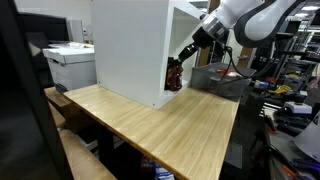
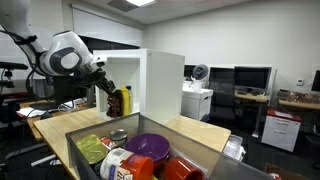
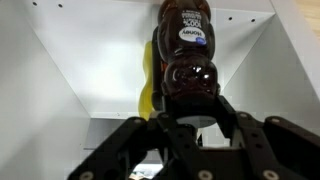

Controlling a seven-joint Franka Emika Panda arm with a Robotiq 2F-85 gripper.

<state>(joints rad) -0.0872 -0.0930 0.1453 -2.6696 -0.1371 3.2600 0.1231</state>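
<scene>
The black gripper (image 3: 190, 120) clasped a dark brown plastic honey bottle (image 3: 187, 60) at the white open-fronted cabinet's (image 3: 80, 70) opening; a yellow bottle (image 3: 147, 92) stood deeper inside.

Dark brown honey bottle (image 3: 185, 60) of clear plastic, waisted in shape, full of dark liquid. Blue and white oval label on the wide part, far from the gripper (image 3: 195, 122). Pinched at the narrow neck end between the gripper's black fingers (image 3: 160, 128), cap end hidden among them. Seen from the wrist, stretching straight away from the gripper, body lengthwise along its axis. In both exterior views hanging just below the gripper, roughly upright, neck up (image 1: 174, 75) (image 2: 114, 102). Impossible to tell whether the base rests on anything.
</scene>
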